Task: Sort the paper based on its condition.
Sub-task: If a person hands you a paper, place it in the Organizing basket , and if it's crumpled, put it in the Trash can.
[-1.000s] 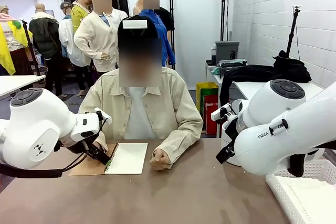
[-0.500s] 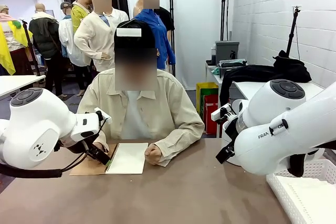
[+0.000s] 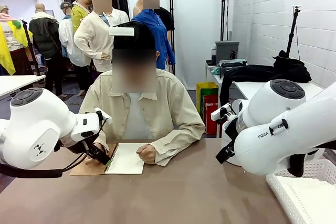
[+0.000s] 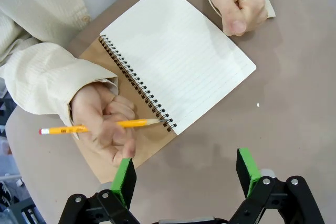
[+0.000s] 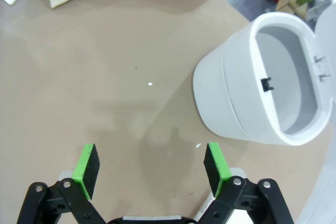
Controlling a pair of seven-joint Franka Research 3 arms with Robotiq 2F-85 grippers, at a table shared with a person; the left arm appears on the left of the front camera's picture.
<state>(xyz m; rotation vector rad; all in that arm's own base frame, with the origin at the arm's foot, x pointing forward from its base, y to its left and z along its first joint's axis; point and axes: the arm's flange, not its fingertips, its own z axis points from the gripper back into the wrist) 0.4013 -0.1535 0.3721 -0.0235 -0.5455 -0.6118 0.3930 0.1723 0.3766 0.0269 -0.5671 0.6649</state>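
**Placement**
- The notebook [image 4: 155, 145] lies open on the table [image 5: 105, 77], upper centre of the left wrist view, brown cover folded out to the left.
- One hand [image 4: 102, 114] rests on the cover at centre left with a pencil [image 4: 100, 126] laid across its fingers, tip at the spiral. This reads as a writing pose: the page is probably being marked or prepared, not yet released.
- The fist [image 4: 239, 11] at upper right sits at the page's far corner, probably steadying the notebook.
- The left gripper [image 4: 185, 169], at the bottom edge, hangs above bare table just short of the notebook, jaws wide and empty. This is most likely a waiting position for a handover.
- The right gripper [image 5: 151, 156] hangs over bare table, jaws wide and empty, probably parked.
- The basket [image 3: 283, 192], lower right of the front view, is a likely sorting bin.

**Paper**
- The paper [image 4: 178, 61] is the open page, bound at the spiral.
- It is off-white, faintly ruled, flat, with clean edges. No crease or tear is visible.
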